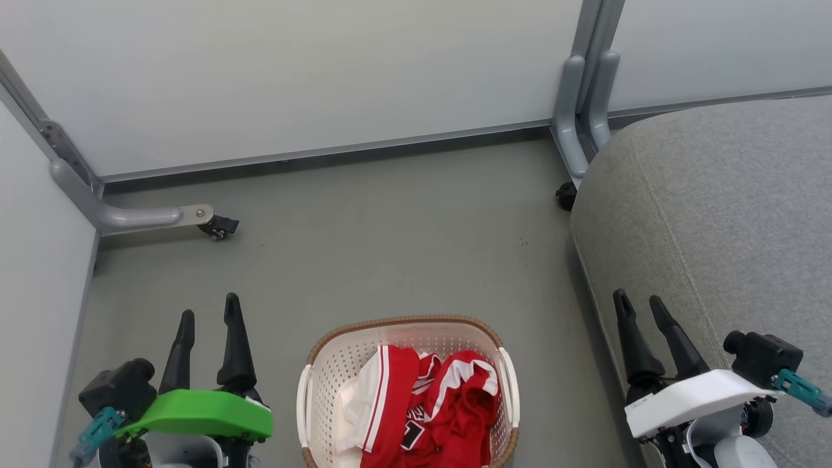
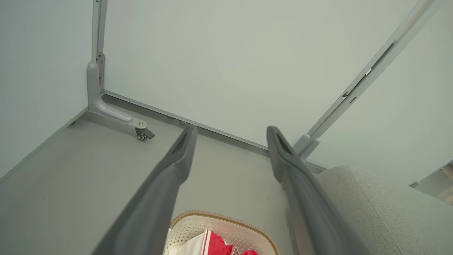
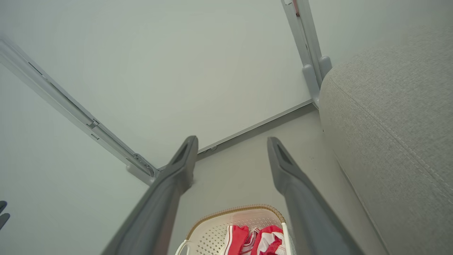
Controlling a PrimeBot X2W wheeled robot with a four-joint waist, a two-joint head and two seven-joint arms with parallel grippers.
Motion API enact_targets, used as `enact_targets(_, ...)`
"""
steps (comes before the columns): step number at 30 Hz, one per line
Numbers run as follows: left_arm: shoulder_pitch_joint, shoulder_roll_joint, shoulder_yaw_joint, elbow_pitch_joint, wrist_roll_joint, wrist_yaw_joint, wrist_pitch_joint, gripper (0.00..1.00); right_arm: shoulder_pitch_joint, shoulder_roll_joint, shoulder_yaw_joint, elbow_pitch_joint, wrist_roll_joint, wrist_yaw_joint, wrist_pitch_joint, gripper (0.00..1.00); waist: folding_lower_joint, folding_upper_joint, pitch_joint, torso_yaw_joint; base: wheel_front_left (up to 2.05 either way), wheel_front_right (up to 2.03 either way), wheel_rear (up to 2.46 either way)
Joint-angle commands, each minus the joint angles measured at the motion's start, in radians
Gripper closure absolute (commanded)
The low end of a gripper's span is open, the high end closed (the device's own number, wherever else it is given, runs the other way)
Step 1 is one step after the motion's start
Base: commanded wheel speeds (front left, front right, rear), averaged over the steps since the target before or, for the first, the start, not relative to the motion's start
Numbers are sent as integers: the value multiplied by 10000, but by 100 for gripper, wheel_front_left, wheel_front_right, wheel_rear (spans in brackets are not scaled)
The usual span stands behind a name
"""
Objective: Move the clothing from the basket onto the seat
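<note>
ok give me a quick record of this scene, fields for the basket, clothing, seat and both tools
basket: cream with a brown rim, standing on the floor
clothing: red, bunched inside the basket
seat: grey cushion right of the basket, no clothing on it yet
left tool: open, holding nothing, left of the basket
right tool: open, holding nothing, right of the basket by the seat's edge
</note>
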Motion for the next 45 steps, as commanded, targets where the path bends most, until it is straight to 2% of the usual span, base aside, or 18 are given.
enact_targets(1, 22, 90, -56, -158, 329, 83, -121, 0, 54, -66, 41, -160, -329, 3, -133, 0, 0, 0, -2, 0, 0, 0, 0)
enact_targets(8, 108, 84, -173, -313, 973, 246, -300, 0, 128, -73, 179, -295, -958, 3, -317, 0, 0, 0, -6, -13, 0, 0, 0)
enact_targets(25, 282, 26, -399, -389, 2567, 66, -707, 0, 254, -86, 424, -574, -2561, 2, -721, 0, 0, 0, 30, -78, 0, 0, 0)
enact_targets(45, 444, -45, -499, -411, 4135, 172, -1110, 0, 360, -101, 641, -752, -4122, 2, -1120, 0, 0, 0, 15, -120, 0, 0, 0)
